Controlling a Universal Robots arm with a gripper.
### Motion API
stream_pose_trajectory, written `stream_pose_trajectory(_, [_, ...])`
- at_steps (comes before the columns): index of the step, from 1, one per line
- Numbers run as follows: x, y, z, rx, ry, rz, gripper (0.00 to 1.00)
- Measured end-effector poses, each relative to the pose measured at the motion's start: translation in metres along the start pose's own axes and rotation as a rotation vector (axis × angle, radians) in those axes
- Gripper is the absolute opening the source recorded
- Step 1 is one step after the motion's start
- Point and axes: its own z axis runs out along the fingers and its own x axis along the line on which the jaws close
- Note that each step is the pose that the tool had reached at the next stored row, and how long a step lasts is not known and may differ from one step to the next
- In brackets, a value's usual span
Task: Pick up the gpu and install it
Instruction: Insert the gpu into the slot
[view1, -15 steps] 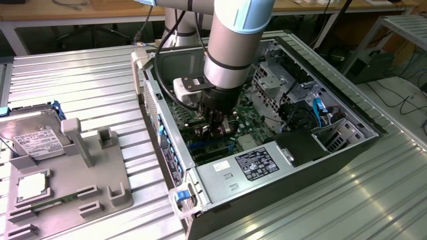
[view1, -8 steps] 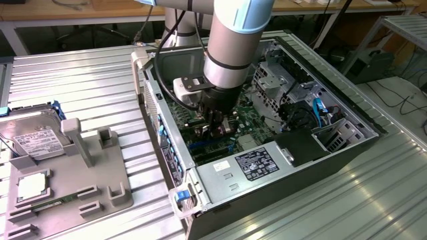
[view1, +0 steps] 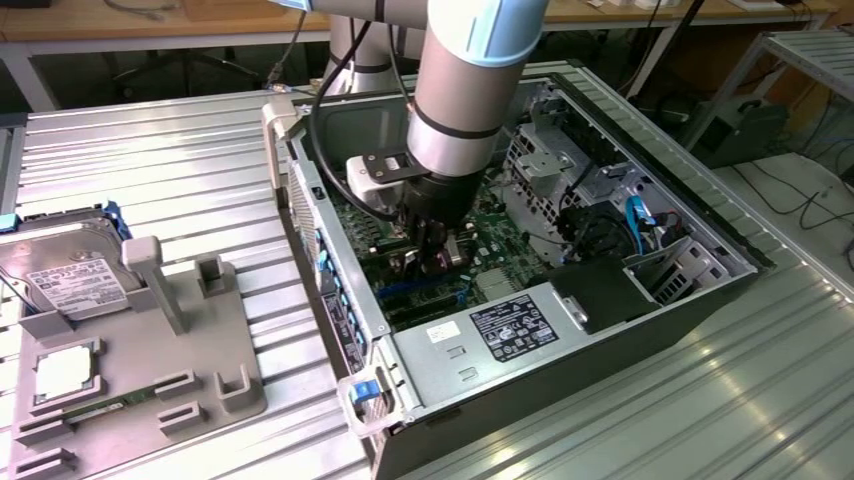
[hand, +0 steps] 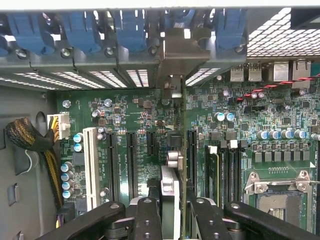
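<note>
The gpu (hand: 170, 186) hangs edge-on between my two black fingers (hand: 148, 216), its green board and pale fan block running towards the case's rear wall. Its silver end bracket (hand: 180, 52) stands against the rear slot openings. My gripper (hand: 173, 206) is shut on the card, just above the motherboard (hand: 135, 112) and between the black expansion slots (hand: 132, 165). In the exterior view my gripper (view1: 435, 258) reaches down into the open computer case (view1: 663, 135), and the card below it is mostly hidden.
Blue slot latches (hand: 80, 30) line the rear wall. A white slot (hand: 91, 165), a cable bundle (hand: 25, 137) and the CPU socket (hand: 277, 197) flank the card. Outside the case, a grey fixture (view1: 167, 355) holds a hard drive (view1: 67, 278).
</note>
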Motion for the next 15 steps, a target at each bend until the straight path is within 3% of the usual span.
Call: stream_pose_trajectory(15, [-0.0009, 0.0000, 0.0013, -0.0005, -0.0001, -0.015, 0.28])
